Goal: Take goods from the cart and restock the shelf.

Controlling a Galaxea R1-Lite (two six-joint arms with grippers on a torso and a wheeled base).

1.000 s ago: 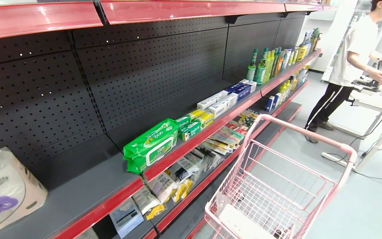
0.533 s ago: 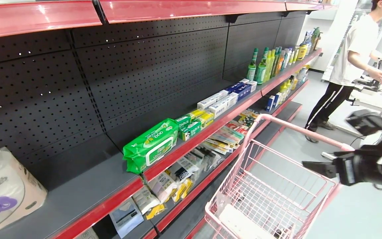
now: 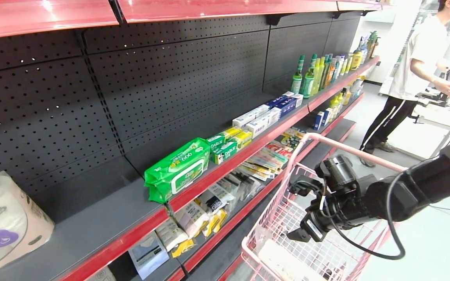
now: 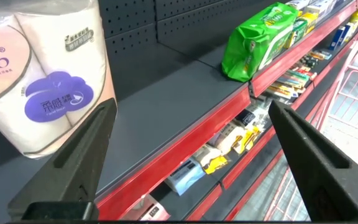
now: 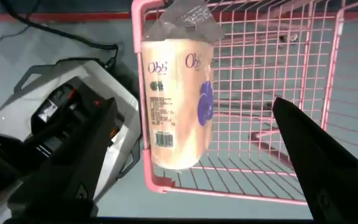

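Pink cart (image 5: 229,191), tissue pack (image 5: 176,106) in corner

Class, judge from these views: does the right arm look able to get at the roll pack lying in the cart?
Probably yes. The open right gripper hangs over the roll pack, the cart is open-topped, and nothing lies between them.

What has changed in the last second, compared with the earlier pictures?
The right gripper came in from the right and went down over the cart, open, toward the pack of paper rolls inside it. It has taken hold of nothing. The green wipes pack on the shelf stayed in place.
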